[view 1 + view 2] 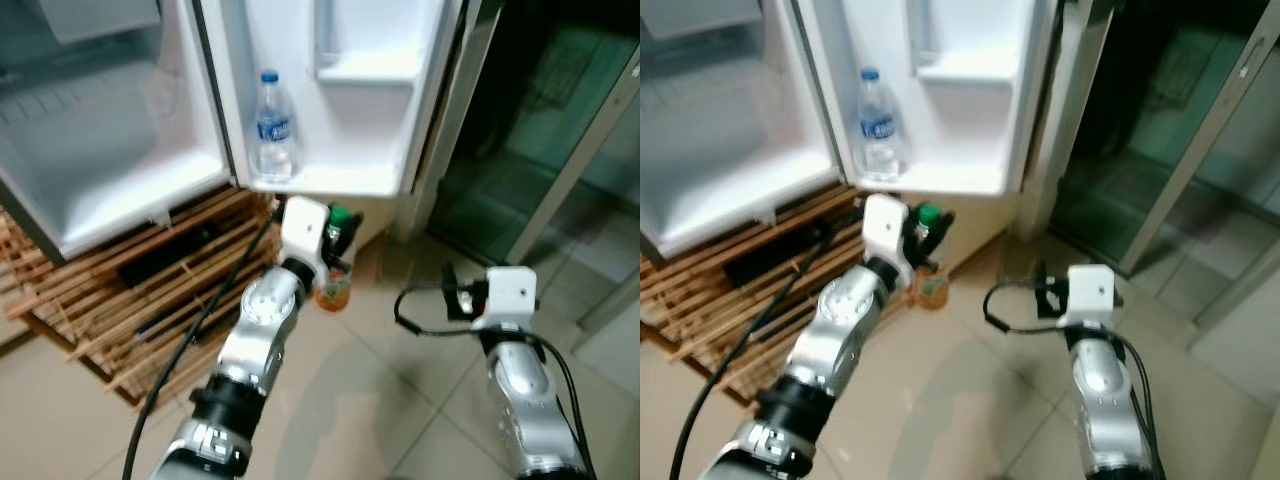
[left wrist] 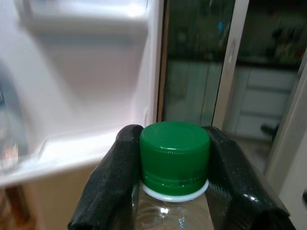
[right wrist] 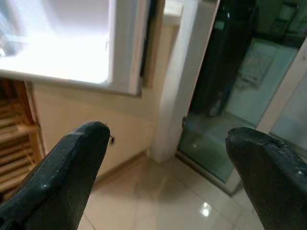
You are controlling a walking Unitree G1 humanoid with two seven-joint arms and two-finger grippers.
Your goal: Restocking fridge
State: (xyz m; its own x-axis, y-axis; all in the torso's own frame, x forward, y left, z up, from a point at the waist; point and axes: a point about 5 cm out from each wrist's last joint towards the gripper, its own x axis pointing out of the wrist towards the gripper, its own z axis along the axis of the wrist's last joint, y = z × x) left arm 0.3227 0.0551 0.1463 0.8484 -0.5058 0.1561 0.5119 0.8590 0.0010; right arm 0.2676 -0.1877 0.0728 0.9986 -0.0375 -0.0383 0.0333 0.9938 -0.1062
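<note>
L fingers [image 2: 115, 177] clamp the green-capped bottle [image 2: 174, 158] (cap between the 2); R fingers [image 3: 81, 158] spread wide.

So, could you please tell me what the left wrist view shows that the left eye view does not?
Only the left wrist view shows the two black fingers pressed against the green cap and the neck of a clear bottle. Only the left eye view clearly shows the water bottle standing in the door shelf, the wooden rack and the right gripper. Both show the green cap and the white fridge door.
</note>
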